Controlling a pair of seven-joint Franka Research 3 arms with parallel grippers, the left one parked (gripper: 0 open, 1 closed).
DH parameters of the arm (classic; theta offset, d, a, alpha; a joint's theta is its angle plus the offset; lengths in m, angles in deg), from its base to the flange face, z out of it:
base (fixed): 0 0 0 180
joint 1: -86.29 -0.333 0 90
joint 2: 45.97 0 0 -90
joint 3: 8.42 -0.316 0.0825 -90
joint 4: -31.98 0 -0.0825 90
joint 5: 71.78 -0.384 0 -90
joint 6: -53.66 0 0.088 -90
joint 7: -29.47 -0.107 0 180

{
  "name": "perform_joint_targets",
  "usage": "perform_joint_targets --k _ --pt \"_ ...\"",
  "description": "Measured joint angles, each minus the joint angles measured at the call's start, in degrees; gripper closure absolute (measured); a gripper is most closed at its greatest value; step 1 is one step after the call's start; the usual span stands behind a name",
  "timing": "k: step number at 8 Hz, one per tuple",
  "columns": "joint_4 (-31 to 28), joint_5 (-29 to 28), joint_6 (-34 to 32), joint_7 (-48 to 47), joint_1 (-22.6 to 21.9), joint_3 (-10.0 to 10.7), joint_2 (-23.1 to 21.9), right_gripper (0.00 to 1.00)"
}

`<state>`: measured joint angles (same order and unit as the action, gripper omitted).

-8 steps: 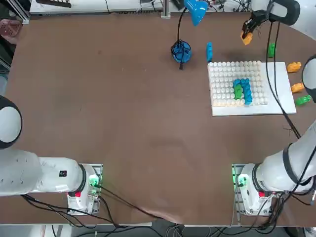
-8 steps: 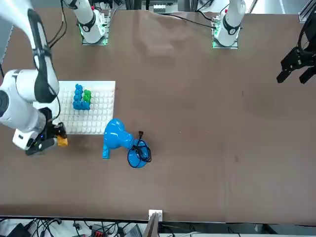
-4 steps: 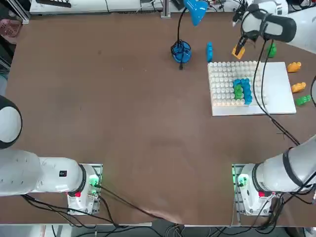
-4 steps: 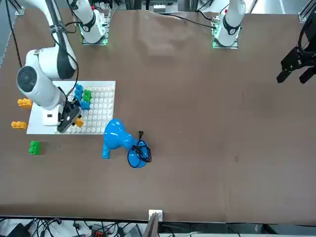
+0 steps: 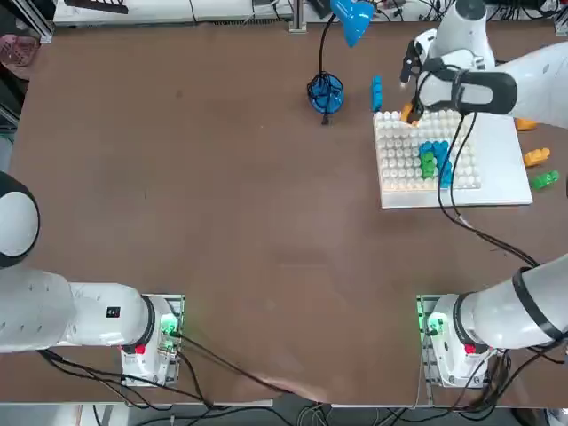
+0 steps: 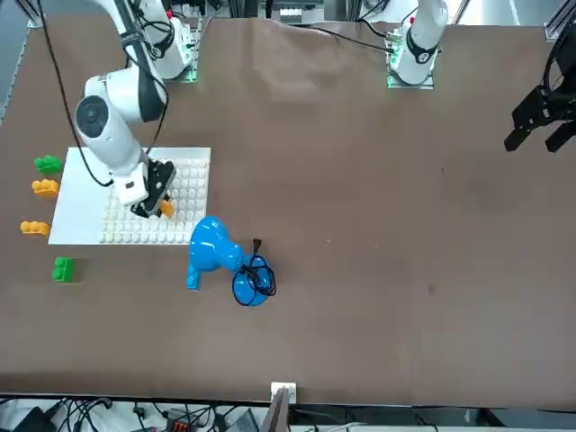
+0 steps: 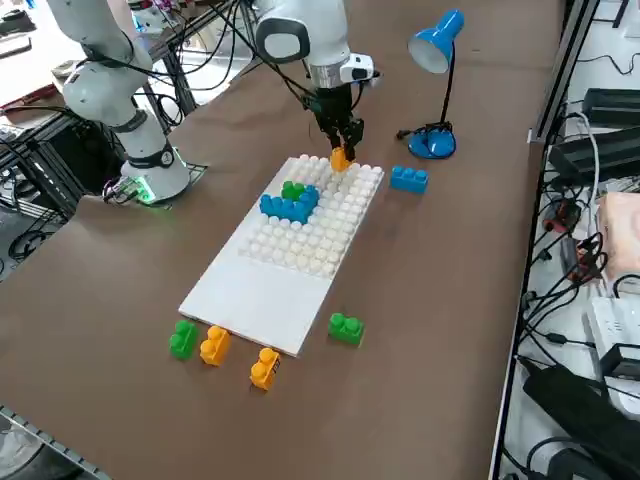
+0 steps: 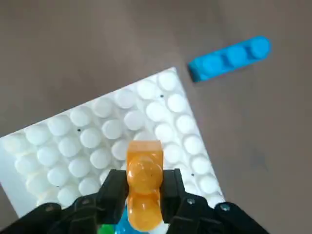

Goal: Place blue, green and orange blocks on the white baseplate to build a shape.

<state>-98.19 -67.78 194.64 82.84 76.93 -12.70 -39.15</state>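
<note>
Orange block between the right jaws

1. I see the baseplate in the table's far right part, studded area left, smooth strip right.
2. A block cluster sits on the studs.
3. My right gripper is above the studs near the plate's far edge, the held block between its fingers.
4. One stray block lies just beyond the far left corner, the lamp left of it.
5. Three side blocks lie right of the plate; a far block lies beyond it.
</note>
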Motion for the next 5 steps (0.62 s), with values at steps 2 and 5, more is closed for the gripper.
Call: perform_joint_targets --k 2,5 --pt "-3.4 0.0 3.2 4.7 -0.5 0.1 -0.5 0.65" --pt "-7.1 0.0 7.0 10.3 -0.4 0.9 -0.6 0.65"
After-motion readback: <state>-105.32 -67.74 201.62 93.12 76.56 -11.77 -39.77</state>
